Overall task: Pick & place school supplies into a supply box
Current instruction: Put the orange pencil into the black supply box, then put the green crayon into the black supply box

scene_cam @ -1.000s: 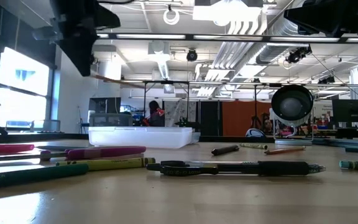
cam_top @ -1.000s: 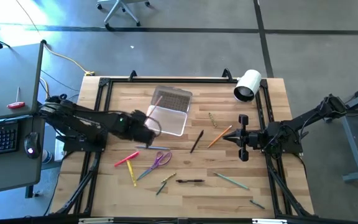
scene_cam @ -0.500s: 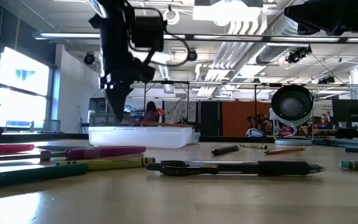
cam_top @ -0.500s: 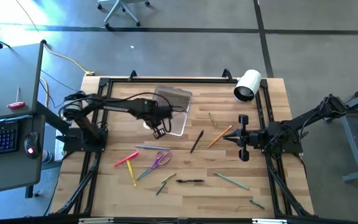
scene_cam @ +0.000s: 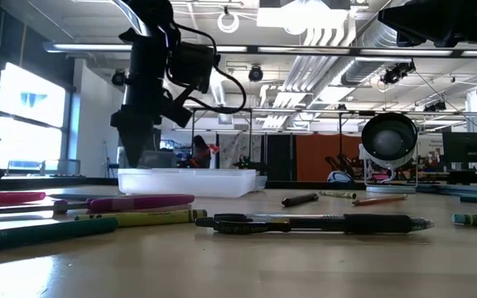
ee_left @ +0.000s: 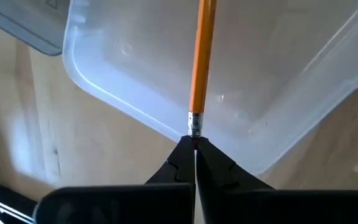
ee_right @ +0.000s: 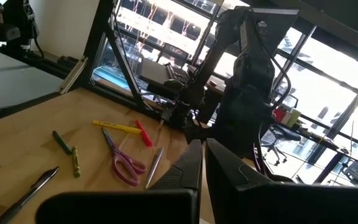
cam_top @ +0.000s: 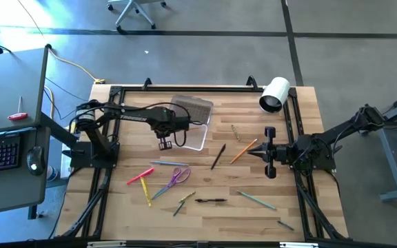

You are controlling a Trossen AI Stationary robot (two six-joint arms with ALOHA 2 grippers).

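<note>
The supply box (cam_top: 189, 132), a clear plastic tray with its ribbed lid (cam_top: 192, 108) hinged open on the far side, sits on the wooden table (cam_top: 253, 213) left of centre. In the left wrist view an orange pencil (ee_left: 201, 65) lies over the box interior, its metal ferrule end reaching the near rim. The left gripper (cam_top: 165, 144) hangs above that rim at the box's front-left corner; its fingers (ee_left: 178, 163) are nearly together, and their tips meet the pencil's eraser end. Whether they clamp the pencil or have let it go cannot be told.

Remaining supplies lie on the table in front of the box:
- a grey-blue pencil (cam_top: 168, 164) just in front of the box;
- purple-handled scissors (cam_top: 178, 177) near the front-left;
- a pink marker (cam_top: 140, 176) and a yellow marker (cam_top: 147, 191) left of the scissors;
- a black pen (cam_top: 211, 200) near the front edge;
- a black marker (cam_top: 218, 156) and an orange pencil (cam_top: 243, 151) right of the box;
- a green pencil (cam_top: 257, 200) toward the front right.

The right gripper (cam_top: 251, 152) waits at the right side of the table, jaws clenched and holding nothing. A white cup (cam_top: 275, 94) lies at the far right corner.
</note>
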